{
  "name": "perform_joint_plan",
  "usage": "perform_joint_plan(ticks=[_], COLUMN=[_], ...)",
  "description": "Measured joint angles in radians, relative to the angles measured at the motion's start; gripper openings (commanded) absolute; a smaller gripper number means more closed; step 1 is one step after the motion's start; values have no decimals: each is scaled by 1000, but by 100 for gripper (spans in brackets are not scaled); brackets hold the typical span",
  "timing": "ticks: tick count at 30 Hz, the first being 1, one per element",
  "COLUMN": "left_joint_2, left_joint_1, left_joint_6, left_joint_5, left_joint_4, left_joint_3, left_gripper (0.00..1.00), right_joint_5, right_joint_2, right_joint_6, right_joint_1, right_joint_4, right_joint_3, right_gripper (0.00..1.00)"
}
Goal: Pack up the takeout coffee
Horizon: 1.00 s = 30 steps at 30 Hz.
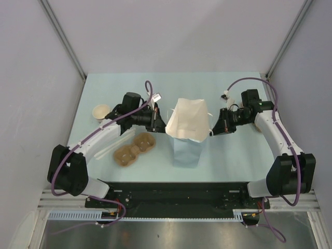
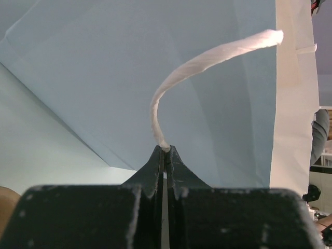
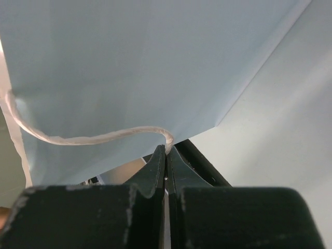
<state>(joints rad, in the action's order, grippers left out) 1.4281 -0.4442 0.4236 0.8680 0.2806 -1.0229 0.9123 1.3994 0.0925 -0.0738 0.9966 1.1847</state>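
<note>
Tabletop (image 1: 238, 155) pale blue, walls (image 1: 181, 31) grey, left jaws and right jaws clamped on bag (image 1: 185, 150) handles (image 2: 176, 83)

Pale blue table (image 1: 233, 155), upright paper bag (image 1: 185, 150), brown cup tray (image 1: 135, 149), tan cup (image 1: 101, 111)

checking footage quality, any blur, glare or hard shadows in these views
Top external: even soft light, sharp, no hard shadows around the paper bag. Left wrist: bag handle crisp, left gripper body near the lens soft. Right wrist: other handle crisp, right gripper body soft; no glare.
</note>
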Motion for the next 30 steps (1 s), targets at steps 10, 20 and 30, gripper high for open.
perform_joint_plan(ticks=[10, 20, 30], left_joint_2=[10, 11, -10], left_joint_1=[-3, -9, -9], left_joint_6=[14, 14, -12], left_joint_5=[0, 1, -26], left_joint_4=[-18, -24, 14], left_joint_3=[13, 13, 9], left_gripper=[0, 0, 43], right_joint_5=[-3, -3, -3], right_joint_2=[16, 16, -19], right_joint_6=[-31, -62, -66], right_joint_1=[-6, -27, 22], right_joint_4=[-44, -80, -82], right_joint_3=[-18, -18, -20], right_gripper=[0, 0, 26])
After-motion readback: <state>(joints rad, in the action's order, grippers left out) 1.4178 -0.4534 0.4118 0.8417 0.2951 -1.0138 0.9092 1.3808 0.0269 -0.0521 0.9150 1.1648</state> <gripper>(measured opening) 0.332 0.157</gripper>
